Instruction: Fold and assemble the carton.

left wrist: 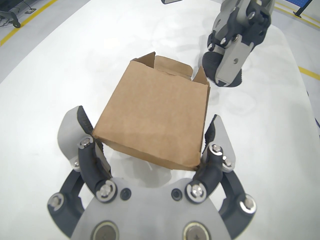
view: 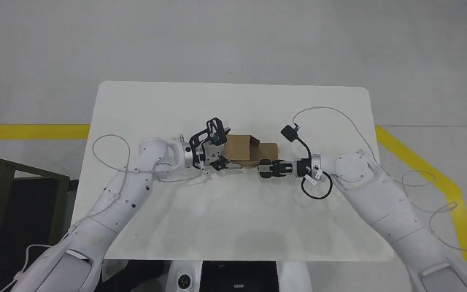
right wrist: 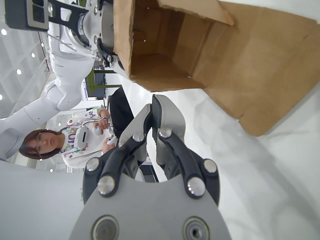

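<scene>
A small brown carton (view: 239, 148) lies on its side at the middle of the white table (view: 146, 102). My left gripper (view: 214, 159) is open around the carton (left wrist: 155, 116), one finger (left wrist: 82, 128) on each side of its closed end. The other end is open, with short flaps sticking out (left wrist: 172, 66). In the right wrist view I look into the carton's open mouth (right wrist: 160, 58), and one long flap (right wrist: 257, 81) lies flat on the table. My right gripper (right wrist: 152, 106) is shut on nothing, its tips just short of the mouth's rim (view: 263, 170).
The table has free surface on all sides of the carton. Loose cables loop beside both arms (view: 321, 113). Yellow floor tape (view: 44, 131) runs past the table's left and right edges.
</scene>
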Tool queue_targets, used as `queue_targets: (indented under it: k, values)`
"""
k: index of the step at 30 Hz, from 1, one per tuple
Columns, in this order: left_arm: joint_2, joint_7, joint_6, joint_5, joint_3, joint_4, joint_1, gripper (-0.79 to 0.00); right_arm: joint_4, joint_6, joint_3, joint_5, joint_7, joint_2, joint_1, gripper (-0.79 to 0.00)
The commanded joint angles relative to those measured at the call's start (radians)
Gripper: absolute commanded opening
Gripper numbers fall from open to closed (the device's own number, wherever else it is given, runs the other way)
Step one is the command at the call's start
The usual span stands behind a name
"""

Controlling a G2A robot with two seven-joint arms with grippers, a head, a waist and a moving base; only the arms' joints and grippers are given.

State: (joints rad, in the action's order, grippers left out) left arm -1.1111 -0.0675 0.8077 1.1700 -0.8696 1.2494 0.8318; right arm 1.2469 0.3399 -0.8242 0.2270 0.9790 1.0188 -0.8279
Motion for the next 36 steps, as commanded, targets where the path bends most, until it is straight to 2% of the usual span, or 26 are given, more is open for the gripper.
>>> queue_targets:
  k: [1, 17, 36]
  values:
    - [-0.001, -0.004, 0.004, -0.003, -0.001, -0.001, 0.001, 0.0, -0.019, 0.004, 0.004, 0.0, -0.006, 0.006, 0.012, -0.785]
    - [-0.008, -0.026, 0.03, -0.013, -0.004, -0.015, 0.001, 0.0, -0.14, 0.027, 0.075, 0.002, -0.004, 0.075, 0.135, -0.785]
    - [-0.014, -0.048, 0.037, -0.011, -0.009, 0.003, 0.018, 0.0, -0.279, 0.074, 0.141, -0.001, -0.001, 0.153, 0.22, -0.785]
